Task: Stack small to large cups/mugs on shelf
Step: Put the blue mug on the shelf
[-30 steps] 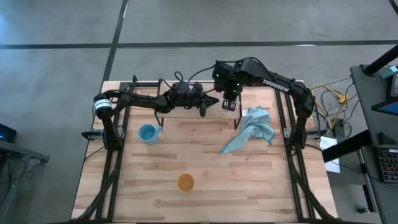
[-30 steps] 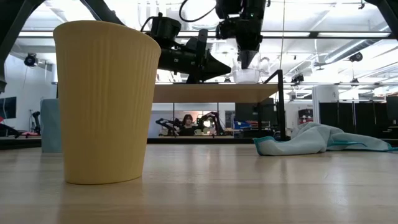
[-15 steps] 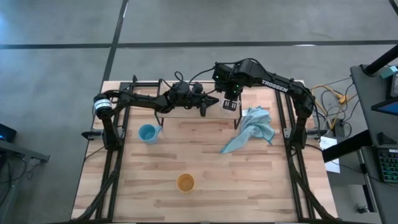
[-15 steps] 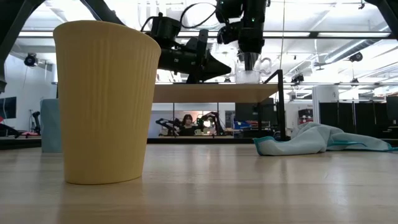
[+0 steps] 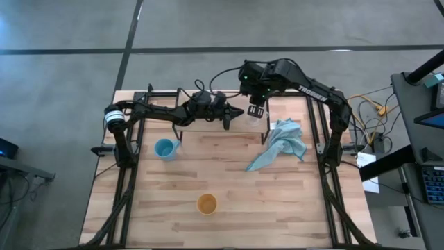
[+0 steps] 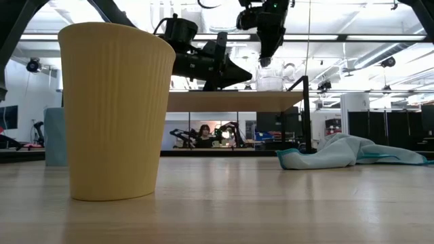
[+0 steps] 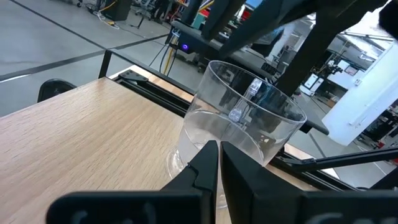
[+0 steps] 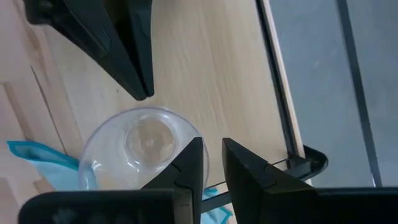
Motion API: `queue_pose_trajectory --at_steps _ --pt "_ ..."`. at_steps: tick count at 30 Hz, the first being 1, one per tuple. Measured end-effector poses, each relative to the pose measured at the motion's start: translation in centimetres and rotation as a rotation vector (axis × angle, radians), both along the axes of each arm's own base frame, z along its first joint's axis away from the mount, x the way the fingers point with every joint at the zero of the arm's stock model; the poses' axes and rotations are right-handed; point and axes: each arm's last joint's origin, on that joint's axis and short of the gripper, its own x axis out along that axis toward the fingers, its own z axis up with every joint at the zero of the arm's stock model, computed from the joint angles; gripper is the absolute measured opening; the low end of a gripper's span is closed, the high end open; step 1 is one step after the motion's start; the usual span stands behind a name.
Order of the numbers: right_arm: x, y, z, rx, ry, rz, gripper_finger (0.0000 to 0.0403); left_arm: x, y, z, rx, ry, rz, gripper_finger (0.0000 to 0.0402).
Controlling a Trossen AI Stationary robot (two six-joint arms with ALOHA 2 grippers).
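High view: we see the shelf (image 5: pixel 208 123) at the table's far edge, with both grippers over it. The clear cup (image 5: pixel 254 120) sits on the shelf's right end, under the right gripper (image 5: pixel 256 111), which hangs just above it. The left gripper (image 5: pixel 238 113) points along the shelf toward the cup, probably steadying or guarding it. The light blue mug (image 5: pixel 165 148) stands on the tabletop (image 5: pixel 229 187), off the shelf's left end toward the near side. The orange-yellow cup (image 5: pixel 207 203) is well apart from the shelf, toward the near edge. The light blue cloth (image 5: pixel 281 144) lies just off the shelf's right end. "TROSSEN" reads on the right arm's link.

Low view: the clear cup stands upright on the shelf board (image 6: pixel 230 101), near the right leg. The right gripper's fingertips are above its rim, clear of it; we judge the cup placed and let go. The orange-yellow cup (image 6: pixel 115 112) fills the foreground, so it is far from the shelf and not yet stacked.

Left wrist view: the left fingers (image 7: pixel 208 163) are nearly together, holding nothing, tips just short of the clear cup (image 7: pixel 239 130). No readable text.

Right wrist view: the right fingers (image 8: pixel 193 163) show a narrow gap, empty, above the cup's rim (image 8: pixel 143 152). The cup rests on the shelf, with the cloth (image 8: pixel 37 162) showing past the shelf edge.
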Motion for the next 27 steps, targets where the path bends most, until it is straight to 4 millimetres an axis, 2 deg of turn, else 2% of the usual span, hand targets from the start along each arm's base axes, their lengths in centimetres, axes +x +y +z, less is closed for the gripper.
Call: queue_pose_trajectory --at_steps 8,17,23,27 --pt "-0.4 0.3 2.5 -0.017 -0.087 -0.035 0.0054 -0.1 0.1 0.3 0.001 -0.009 0.003 0.0004" --pt "0.0 0.1 4.4 -0.061 -0.233 -0.06 0.0054 -1.3 -0.5 3.0 0.021 -0.055 -0.01 0.0004" --pt "0.8 -0.2 5.1 -0.097 -0.347 -0.072 0.0054 -3.4 -1.4 5.8 0.008 -0.006 -0.017 0.0004" --pt "0.8 0.1 5.1 -0.012 -0.398 -0.232 0.0054 -5.5 -2.3 7.5 -0.003 0.085 -0.025 0.0004"
